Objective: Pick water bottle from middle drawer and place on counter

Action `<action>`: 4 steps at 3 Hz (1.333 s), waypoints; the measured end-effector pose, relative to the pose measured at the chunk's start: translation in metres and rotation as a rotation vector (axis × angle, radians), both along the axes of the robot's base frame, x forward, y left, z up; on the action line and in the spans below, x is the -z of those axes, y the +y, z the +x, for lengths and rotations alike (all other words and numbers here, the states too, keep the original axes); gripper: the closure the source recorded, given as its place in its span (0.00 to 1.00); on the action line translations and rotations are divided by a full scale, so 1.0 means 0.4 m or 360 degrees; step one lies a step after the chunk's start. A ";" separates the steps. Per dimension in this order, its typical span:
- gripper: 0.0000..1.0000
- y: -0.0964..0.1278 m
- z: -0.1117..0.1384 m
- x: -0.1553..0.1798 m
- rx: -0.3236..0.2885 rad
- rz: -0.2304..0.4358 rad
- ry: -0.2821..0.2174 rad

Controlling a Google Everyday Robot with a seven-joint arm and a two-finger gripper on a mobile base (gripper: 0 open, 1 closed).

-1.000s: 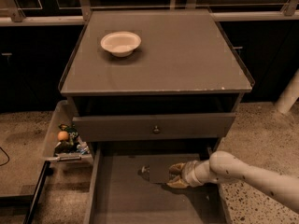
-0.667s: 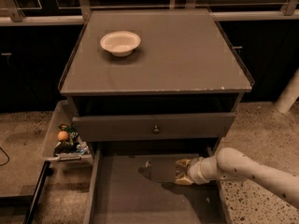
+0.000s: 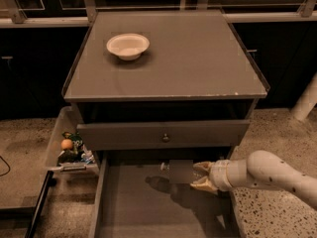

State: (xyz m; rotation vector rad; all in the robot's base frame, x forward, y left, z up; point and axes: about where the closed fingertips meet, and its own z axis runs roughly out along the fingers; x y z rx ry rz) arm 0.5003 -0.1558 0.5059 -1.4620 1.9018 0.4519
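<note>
The water bottle (image 3: 178,171) is clear with a white cap pointing left. It hangs sideways in my gripper (image 3: 196,175), above the floor of the open middle drawer (image 3: 133,207), just in front of the drawer front with the knob. A shadow lies on the drawer floor below the bottle. My gripper is shut on the bottle's base end, and my white arm (image 3: 267,172) reaches in from the right. The grey counter (image 3: 198,58) is above, at the cabinet's top.
A white bowl (image 3: 128,45) sits on the counter's back left. The upper drawer front with a round knob (image 3: 165,138) overhangs the bottle. A side bin (image 3: 69,148) with snacks hangs at the left. A white post (image 3: 306,100) stands at the right.
My gripper has lifted off the drawer floor with the bottle in it and moved up and back toward the knobbed drawer front.
</note>
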 end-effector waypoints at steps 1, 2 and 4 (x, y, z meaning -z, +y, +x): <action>1.00 -0.026 -0.019 -0.085 0.0009 -0.0017 -0.0069; 1.00 -0.041 -0.027 -0.144 0.0007 -0.0040 -0.0121; 1.00 -0.049 0.071 -0.303 -0.0039 -0.0111 -0.0207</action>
